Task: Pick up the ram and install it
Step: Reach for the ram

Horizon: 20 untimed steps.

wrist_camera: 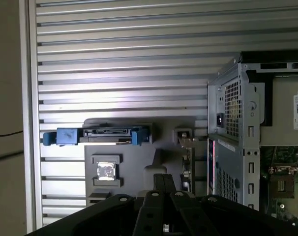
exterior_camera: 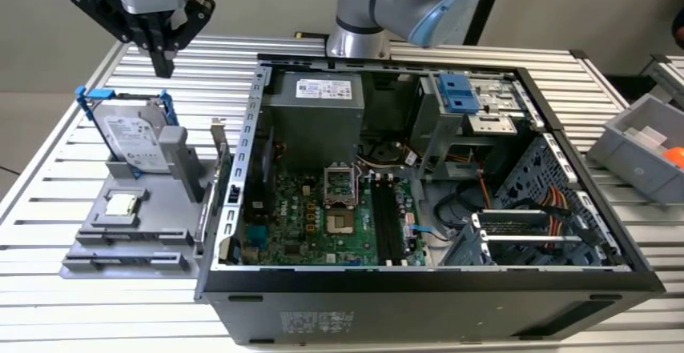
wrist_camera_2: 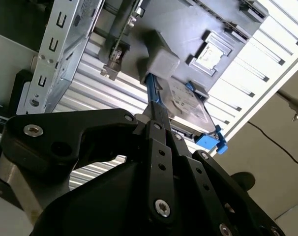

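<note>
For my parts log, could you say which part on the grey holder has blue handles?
The silver hard drive, standing on edge; the small square processor chip lies flat and has none.

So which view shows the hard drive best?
The exterior view: the hard drive stands upright, labelled face showing. The first wrist view gives its blue-handled edge; the second wrist view a slanted part.

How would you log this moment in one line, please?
claw: shut, high above the parts holder, by the hard drive | computer case: open
</note>
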{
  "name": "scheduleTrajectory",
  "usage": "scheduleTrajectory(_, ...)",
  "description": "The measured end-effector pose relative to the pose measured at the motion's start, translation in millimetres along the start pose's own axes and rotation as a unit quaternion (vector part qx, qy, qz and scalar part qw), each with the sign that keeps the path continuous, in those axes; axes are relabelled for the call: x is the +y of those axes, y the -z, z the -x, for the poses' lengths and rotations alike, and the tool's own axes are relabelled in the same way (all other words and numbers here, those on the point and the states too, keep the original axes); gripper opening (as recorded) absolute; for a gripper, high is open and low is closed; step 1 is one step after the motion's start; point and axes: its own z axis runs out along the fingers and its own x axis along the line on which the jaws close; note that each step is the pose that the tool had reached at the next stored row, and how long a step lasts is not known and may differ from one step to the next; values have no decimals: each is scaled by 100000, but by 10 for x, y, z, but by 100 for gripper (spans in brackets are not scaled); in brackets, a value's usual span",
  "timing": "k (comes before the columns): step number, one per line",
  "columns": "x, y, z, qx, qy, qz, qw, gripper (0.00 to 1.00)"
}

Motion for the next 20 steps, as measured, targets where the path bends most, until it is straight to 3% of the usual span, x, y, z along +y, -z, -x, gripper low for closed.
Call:
scheduleTrajectory(13, -5, -10, -125, 507, -22, -21, 99999, 0)
scheduleTrajectory(20, -8, -15, -192, 565, 24, -20, 99998, 0)
